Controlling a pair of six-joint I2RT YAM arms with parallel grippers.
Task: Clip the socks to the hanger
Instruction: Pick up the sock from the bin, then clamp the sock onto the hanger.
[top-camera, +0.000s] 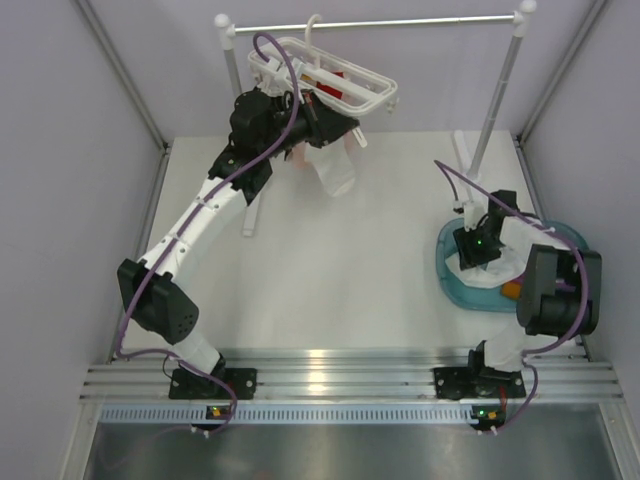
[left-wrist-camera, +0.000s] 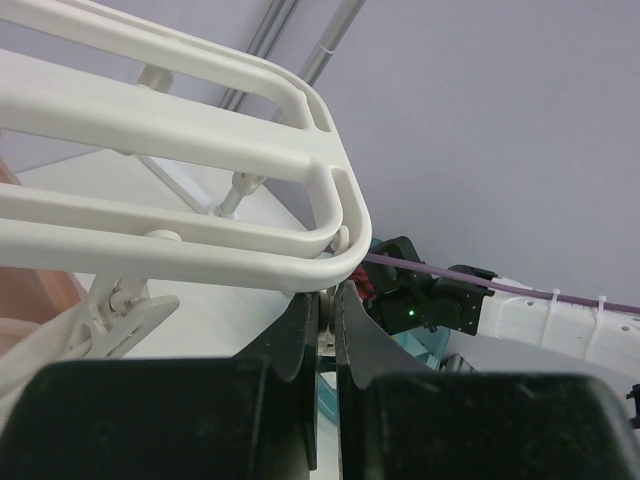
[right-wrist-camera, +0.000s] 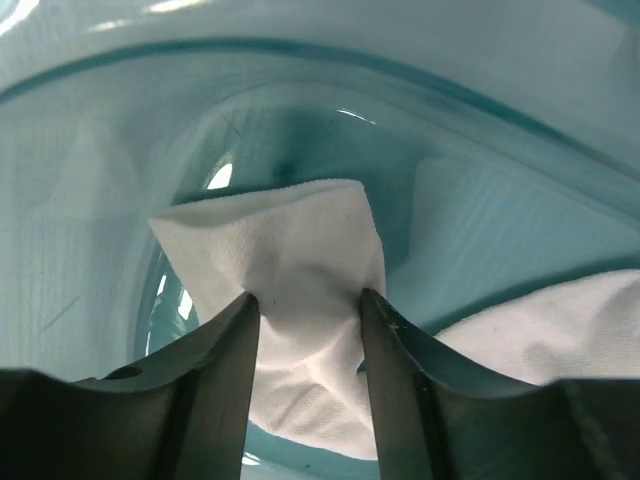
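Fingers of your left gripper (left-wrist-camera: 327, 300) are pressed almost together, with only a thin white tab (left-wrist-camera: 325, 328) showing in the slit between them. It sits right under the rounded corner of the hanger (left-wrist-camera: 200, 130), but you cannot tell from the left wrist view whether it belongs to a clip. A loose white clip (left-wrist-camera: 125, 318) dangles from the slats further to the left in that view.

Your right gripper (right-wrist-camera: 310, 298) is closing on a white sock (right-wrist-camera: 290, 235). The cloth bunches between the two fingers and fans out above their tips. It lies inside the teal basin (right-wrist-camera: 450, 130), and more white fabric (right-wrist-camera: 560, 320) lies beside it to the right.

From above, your left arm stretches far forward, so its gripper sits at the near edge of the hanger, which hangs by its hook from the silver rail (top-camera: 400, 22). A white hanging sock (top-camera: 336, 172) droops below the frame, with a pale pink sock (top-camera: 300, 155) just beside it and something red (top-camera: 333, 84) up among the slats. Your right arm is folded back over the basin at the right side of the table (top-camera: 350, 270). An orange sock (top-camera: 512, 290) shows at the basin's near side, partly hidden by the arm.
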